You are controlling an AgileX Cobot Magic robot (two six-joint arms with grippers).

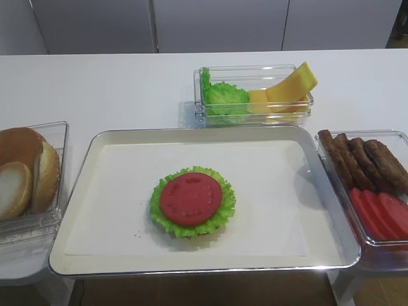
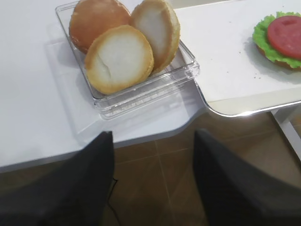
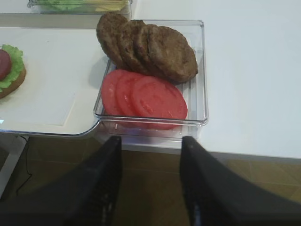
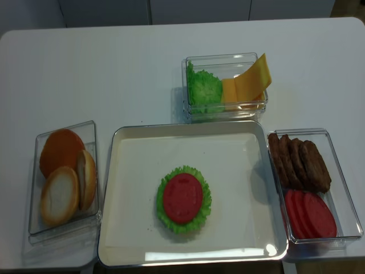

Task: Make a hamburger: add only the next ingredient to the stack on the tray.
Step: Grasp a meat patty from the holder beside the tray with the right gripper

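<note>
Several dark brown patties stand on edge in a clear box right of the tray, with red tomato slices in front of them. In the middle of the tray sits the stack, lettuce-rimmed with a tomato slice on top. In the right wrist view the patties lie ahead of my right gripper, which is open and empty, just off the table's front edge. My left gripper is open and empty too, just off the table's front edge near the buns. Neither gripper shows in the high views.
A clear box of lettuce and yellow cheese stands behind the tray. A clear box of bun halves sits left of the tray. The patty box's clear front wall faces my right gripper. Brown floor lies under both grippers.
</note>
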